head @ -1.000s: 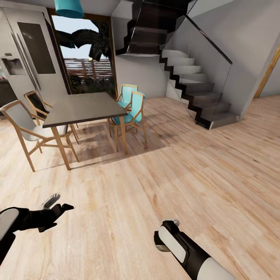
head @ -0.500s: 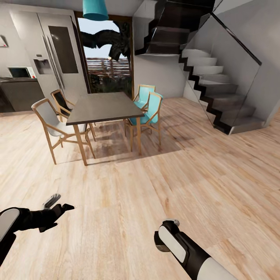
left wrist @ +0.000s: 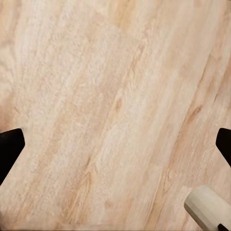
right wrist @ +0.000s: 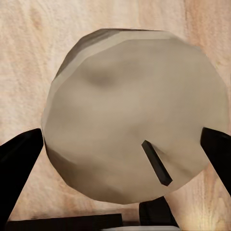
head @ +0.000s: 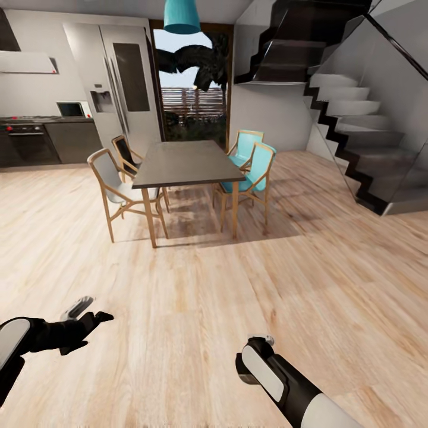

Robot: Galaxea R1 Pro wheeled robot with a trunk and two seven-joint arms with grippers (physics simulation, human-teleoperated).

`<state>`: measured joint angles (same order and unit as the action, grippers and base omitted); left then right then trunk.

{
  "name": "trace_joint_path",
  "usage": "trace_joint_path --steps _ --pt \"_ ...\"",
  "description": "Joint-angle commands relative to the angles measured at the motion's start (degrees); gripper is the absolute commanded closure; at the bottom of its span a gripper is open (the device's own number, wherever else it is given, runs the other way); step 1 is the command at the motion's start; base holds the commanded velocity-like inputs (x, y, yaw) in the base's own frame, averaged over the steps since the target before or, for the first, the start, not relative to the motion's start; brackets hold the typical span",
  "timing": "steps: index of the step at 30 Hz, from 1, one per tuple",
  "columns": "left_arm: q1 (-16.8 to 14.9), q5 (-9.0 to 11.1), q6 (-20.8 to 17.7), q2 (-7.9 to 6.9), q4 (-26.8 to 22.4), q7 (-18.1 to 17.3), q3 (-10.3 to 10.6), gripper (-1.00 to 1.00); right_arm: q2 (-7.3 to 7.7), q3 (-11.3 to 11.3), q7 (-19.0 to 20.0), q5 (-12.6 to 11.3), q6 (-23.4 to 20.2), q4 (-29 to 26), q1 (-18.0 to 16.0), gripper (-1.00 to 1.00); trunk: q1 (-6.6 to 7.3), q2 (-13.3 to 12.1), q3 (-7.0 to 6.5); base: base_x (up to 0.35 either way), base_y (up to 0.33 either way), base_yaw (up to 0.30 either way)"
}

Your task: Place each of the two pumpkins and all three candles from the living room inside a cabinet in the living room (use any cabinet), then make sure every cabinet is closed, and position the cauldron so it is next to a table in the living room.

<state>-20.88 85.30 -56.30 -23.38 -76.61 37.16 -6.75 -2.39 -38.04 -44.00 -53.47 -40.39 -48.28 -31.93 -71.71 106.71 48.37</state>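
Right wrist view: the right fingers (right wrist: 120,154) pinch a round, cream candle (right wrist: 134,115) with a dark wick. Left fingers (left wrist: 115,144) are spread over the wood floor (left wrist: 96,96) at 8 o'clock.

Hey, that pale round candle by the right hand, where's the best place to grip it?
Likely across its round side wall, coming from the wick end: the candle looks circular from there, and the right hand flanks it on opposite sides.

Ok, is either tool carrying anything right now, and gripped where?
The right tool holds a pale candle by its round sides, wick end toward the wrist camera. The left tool is open and empty above the wood floor.
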Motion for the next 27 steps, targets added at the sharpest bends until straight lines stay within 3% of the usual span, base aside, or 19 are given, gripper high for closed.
trace_joint_path --steps 1,27 --pt "-0.04 0.58 -0.12 0.0 -0.04 0.61 -0.03 -1.0 0.02 -0.17 -0.53 -0.51 -0.04 -0.06 -0.06 1.0 0.25 -0.39 -0.11 -0.233 0.122 0.265" --pt "-0.04 -0.06 -0.16 0.79 -0.04 0.72 -0.19 -1.0 0.11 -0.71 -0.39 -0.4 0.04 -0.06 -0.06 1.0 5.97 -10.82 -4.12 -0.021 0.012 0.269"
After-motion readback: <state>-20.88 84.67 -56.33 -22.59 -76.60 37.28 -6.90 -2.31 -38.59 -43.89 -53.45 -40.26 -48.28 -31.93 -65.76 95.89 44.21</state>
